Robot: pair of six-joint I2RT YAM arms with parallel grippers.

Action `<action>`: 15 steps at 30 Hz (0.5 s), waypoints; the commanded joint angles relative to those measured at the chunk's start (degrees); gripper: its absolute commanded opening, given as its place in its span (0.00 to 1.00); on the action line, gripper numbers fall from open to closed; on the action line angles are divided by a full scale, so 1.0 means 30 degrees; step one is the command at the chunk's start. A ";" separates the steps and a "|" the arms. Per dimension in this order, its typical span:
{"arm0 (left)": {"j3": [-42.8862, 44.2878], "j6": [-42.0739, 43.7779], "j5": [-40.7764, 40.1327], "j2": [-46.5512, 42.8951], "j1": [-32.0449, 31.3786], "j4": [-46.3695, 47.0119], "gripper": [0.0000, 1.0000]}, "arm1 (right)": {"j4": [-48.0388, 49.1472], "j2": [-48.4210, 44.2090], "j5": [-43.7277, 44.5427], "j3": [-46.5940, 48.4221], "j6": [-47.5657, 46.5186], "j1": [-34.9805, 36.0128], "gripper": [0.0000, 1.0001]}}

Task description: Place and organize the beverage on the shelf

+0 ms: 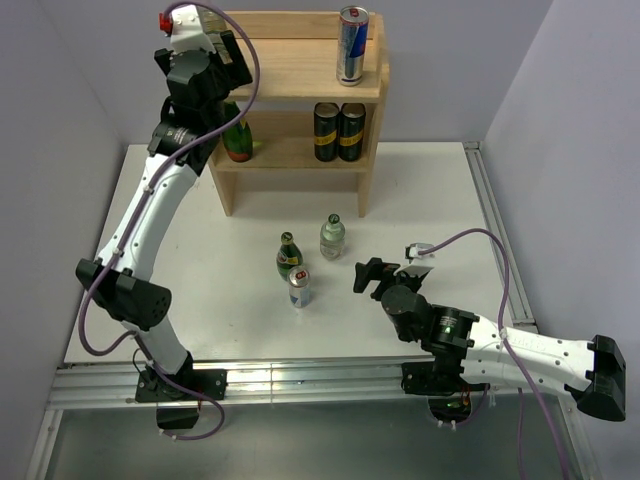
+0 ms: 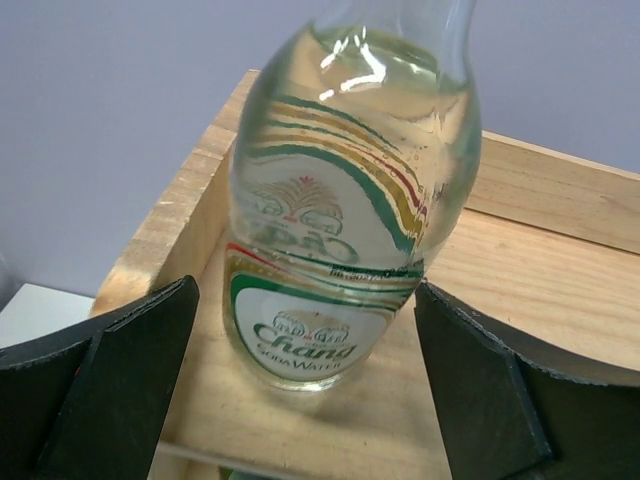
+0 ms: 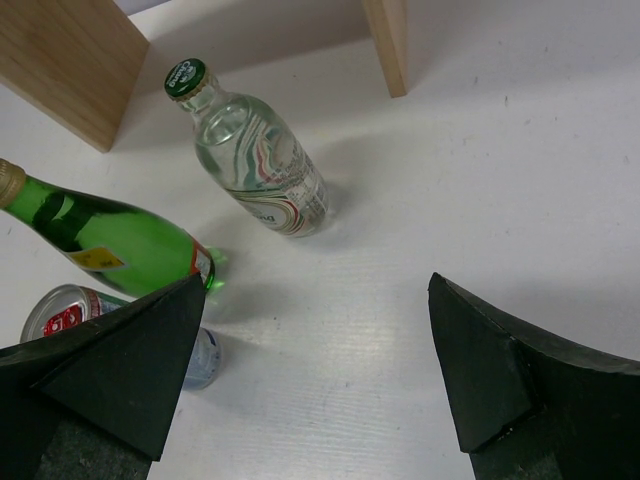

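Nearest, the right gripper hung open-fingered above the white table, where a slim silver-and-blue can, a dark green glass bottle and a clear pale-labelled glass bottle stood unshelved. Beyond, the light wooden two-tier shelf held a second green bottle below, a second can above, and a second clear bottle between the parted, untouching fingers of the left gripper: seemingly half done.

Matt, pale raw-wood shelf; glossy clear glass bottle (its label smooth, printed); shiny metal can; smooth white table.
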 commanded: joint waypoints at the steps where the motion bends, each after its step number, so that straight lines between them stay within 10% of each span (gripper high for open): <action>1: 0.0154 0.0962 -0.3262 -0.1947 0.0677 -0.0924 0.99 | 0.0577 -0.0343 0.0458 -0.0167 0.0330 0.0082 1.00; 15: -0.6756 -0.0941 -0.6629 -1.0348 -0.3447 -0.4786 0.99 | 0.0022 -0.0813 0.0574 -0.0284 0.0652 0.0053 1.00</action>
